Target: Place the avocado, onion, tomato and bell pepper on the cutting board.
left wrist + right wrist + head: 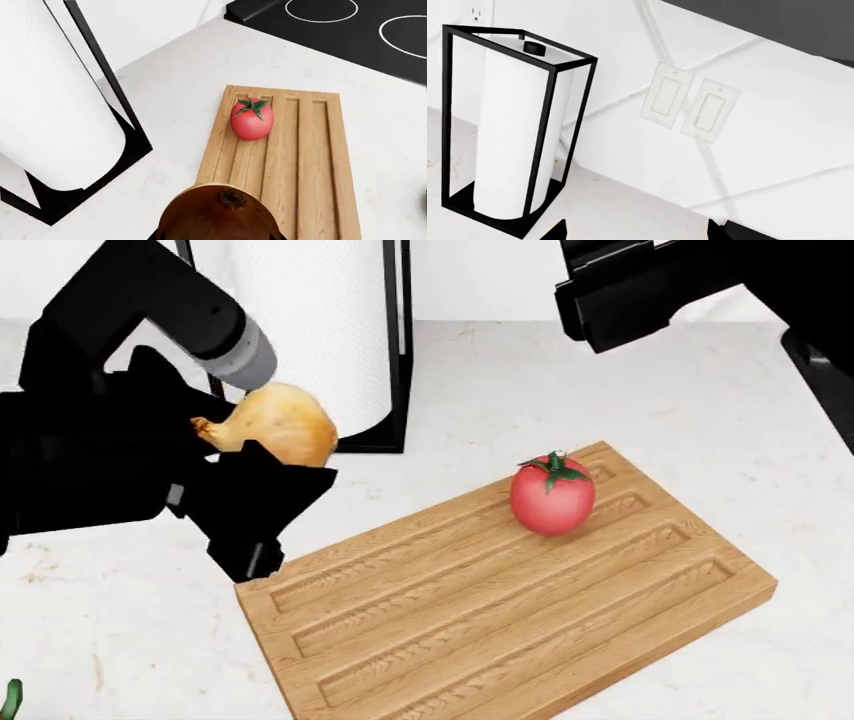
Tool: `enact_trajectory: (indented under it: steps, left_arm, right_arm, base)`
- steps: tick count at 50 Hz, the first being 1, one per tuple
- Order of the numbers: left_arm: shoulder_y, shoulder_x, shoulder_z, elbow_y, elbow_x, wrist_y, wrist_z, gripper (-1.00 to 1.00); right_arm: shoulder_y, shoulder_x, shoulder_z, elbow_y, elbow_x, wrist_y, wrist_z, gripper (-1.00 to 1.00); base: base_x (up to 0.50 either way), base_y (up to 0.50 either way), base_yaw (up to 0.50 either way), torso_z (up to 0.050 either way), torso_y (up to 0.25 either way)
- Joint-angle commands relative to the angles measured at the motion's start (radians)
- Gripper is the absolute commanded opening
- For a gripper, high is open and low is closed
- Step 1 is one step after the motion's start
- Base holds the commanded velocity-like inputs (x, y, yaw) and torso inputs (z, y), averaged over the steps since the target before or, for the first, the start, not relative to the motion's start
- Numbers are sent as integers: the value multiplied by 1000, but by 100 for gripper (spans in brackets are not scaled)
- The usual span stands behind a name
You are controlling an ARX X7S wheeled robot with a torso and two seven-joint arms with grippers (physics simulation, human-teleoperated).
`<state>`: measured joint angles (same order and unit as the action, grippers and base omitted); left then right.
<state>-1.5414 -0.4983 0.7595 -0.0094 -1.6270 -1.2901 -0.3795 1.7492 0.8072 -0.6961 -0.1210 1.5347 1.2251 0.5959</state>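
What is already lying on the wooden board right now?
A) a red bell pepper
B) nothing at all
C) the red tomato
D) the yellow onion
C: the tomato sits on the cutting board near one end, while the onion is held up in the left gripper, off the board's edge.

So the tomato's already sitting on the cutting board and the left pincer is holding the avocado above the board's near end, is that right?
Not quite: the left pincer holds the onion, golden-yellow with a brownish tip, not the avocado. The head view shows this. The tomato sits on the cutting board, and the onion is held up beside the board, off its edge.
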Motion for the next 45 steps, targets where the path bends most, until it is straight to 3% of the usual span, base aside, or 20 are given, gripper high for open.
enact_trajectory:
  steps: [1, 22, 23, 28, 45]
  left_arm:
    - [-47, 120, 160, -138, 252, 56, 198, -100]
    - [-50, 270, 198, -347, 279, 91, 245, -100]
    - [-50, 264, 232, -320, 338, 129, 267, -100]
    - [-62, 299, 227, -409, 332, 136, 299, -100]
    - [-25, 341, 306, -457, 411, 191, 353, -100]
  right_arm:
    - [34, -21, -28, 20, -33, 22, -11, 100]
    - [20, -25, -48, 19, -64, 5, -44, 100]
    - [19, -24, -48, 17, -60, 6, -43, 100]
    - [16, -18, -50, 17, -62, 6, -41, 100]
    - [-4, -6, -46, 3, -42, -3, -21, 100]
  base:
    - [0, 0, 0, 0, 0]
    - [0, 0, 0, 0, 0]
    - [0, 0, 0, 0, 0]
    - [0, 0, 0, 0, 0]
    - [0, 0, 0, 0, 1]
